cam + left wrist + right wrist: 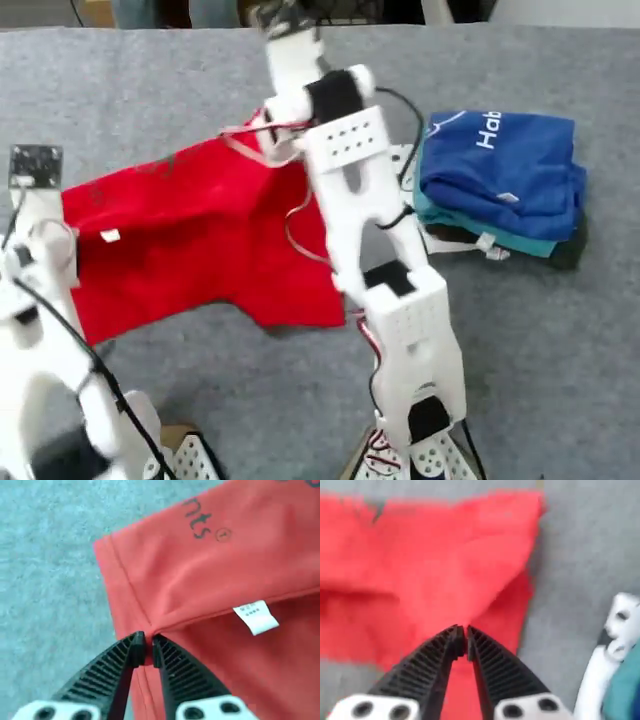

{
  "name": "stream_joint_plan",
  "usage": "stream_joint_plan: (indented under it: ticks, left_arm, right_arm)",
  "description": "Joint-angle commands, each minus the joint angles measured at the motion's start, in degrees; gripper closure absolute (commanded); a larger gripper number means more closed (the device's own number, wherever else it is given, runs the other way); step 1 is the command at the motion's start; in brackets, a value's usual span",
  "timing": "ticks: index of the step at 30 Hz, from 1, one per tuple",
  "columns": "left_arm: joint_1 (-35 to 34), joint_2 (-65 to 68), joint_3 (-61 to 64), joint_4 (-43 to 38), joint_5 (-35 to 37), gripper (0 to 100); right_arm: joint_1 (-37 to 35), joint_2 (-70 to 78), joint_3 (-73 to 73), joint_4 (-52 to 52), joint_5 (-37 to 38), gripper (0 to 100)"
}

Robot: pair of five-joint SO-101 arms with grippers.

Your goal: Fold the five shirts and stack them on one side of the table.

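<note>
Left claw [144, 647] and right claw [465, 640] are each pinched narrow on a fold of red cloth, with nothing but fabric between the ribbed jaws.

Under both claws the grey worktop [560, 350] carries everything. The red shirt [200, 240] lies between the two claws, mostly flat. The left claw nips it at a hem corner, and the right claw holds the opposite end, where the cloth bunches up off the worktop.

Beyond the right claw, on the side away from the red shirt and well apart from the left claw, sits the stack [500, 200]. It has a blue shirt [500, 160] on top, a teal shirt [470, 225] under it and a dark shirt [565, 250] at the bottom. Something pale peeks out at the stack's base near the right arm; whether that is a fourth shirt cannot be told.

Near the left claw's tips a small white label [255, 617] sticks out from a seam.

By my reading, at least three shirts are folded and stacked, and the red one is mid-fold. Its fold has to be finished, and it has yet to go onto the pile.
</note>
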Motion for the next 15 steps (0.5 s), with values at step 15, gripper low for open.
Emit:
stream_joint_plan:
  ticks: [15]
  left_arm:
    - [-10.15,-23.38,23.87,-1.05,-12.04,97]
  right_arm:
    - [0.18,-37.49,47.87,-0.09,0.79,98.5]
